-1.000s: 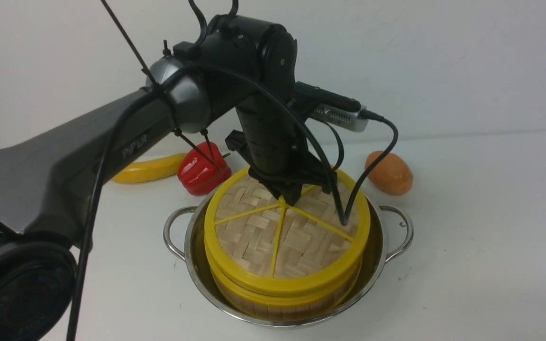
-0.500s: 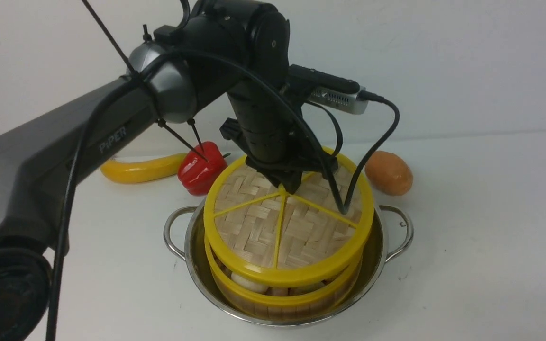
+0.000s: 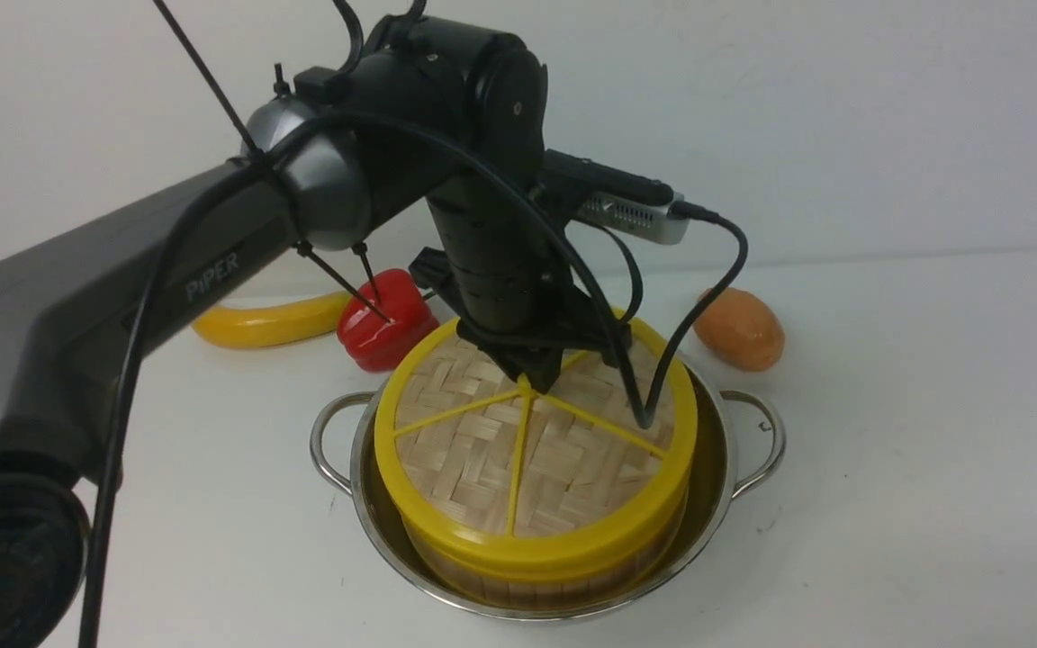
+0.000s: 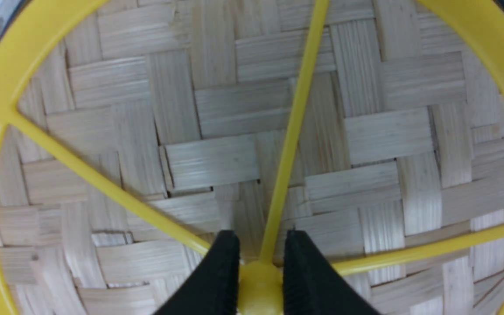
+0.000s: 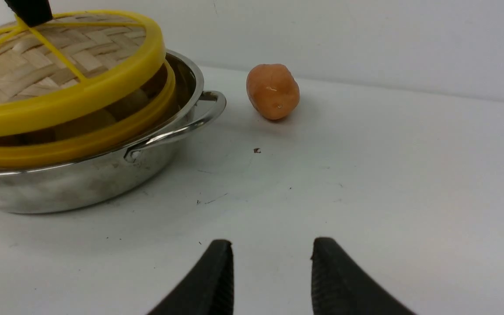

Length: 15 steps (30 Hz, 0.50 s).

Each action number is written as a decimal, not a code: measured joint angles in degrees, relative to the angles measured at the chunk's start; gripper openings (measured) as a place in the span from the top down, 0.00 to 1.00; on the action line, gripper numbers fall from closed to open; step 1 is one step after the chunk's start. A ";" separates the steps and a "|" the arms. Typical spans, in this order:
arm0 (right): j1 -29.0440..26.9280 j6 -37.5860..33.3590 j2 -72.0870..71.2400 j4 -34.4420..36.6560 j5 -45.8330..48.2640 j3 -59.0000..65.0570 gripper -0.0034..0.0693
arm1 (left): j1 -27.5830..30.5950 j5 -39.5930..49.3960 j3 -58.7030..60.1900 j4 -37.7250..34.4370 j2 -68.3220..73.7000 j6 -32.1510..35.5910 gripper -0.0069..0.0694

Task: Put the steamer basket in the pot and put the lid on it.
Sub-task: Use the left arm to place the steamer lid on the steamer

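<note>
The steel pot (image 3: pixel 718 486) stands mid-table with the steamer basket (image 3: pixel 563 585) inside it; the basket's rim and slatted wall show under the lid. The woven lid (image 3: pixel 482 459) lies on top, and my left gripper (image 3: pixel 527 382) reaches straight down onto it. In the left wrist view that gripper (image 4: pixel 261 238) is shut on the lid's yellow centre knob (image 4: pixel 258 284). The right wrist view shows the lid (image 5: pixel 59 100) tilted, with a gap above the basket's rim (image 5: pixel 81 144) on the side facing that camera. My right gripper (image 5: pixel 272 247) is open and empty, low over the table beside the pot (image 5: pixel 81 188).
A red pepper (image 3: pixel 388 319) and a long yellow vegetable (image 3: pixel 266 324) lie behind the pot to the left. An orange potato (image 3: pixel 739 328) lies behind it to the right, also in the right wrist view (image 5: pixel 273 91). The left arm's cables hang over the lid.
Half a second ago the lid hung raised over the basket, with buns showing in the gap. It has come back down and a little to the left, still held by its knob.
</note>
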 joint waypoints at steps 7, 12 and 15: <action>0.00 0.00 0.00 0.00 0.00 0.00 0.62 | 0.00 -0.05 0.00 1.29 0.94 0.00 0.75; 0.00 0.00 0.00 0.00 0.00 0.00 0.62 | 0.00 -0.05 0.00 1.29 2.46 0.00 0.75; 0.55 0.00 0.00 0.00 0.00 0.00 0.62 | 0.00 -0.05 -0.06 1.29 2.53 0.00 0.75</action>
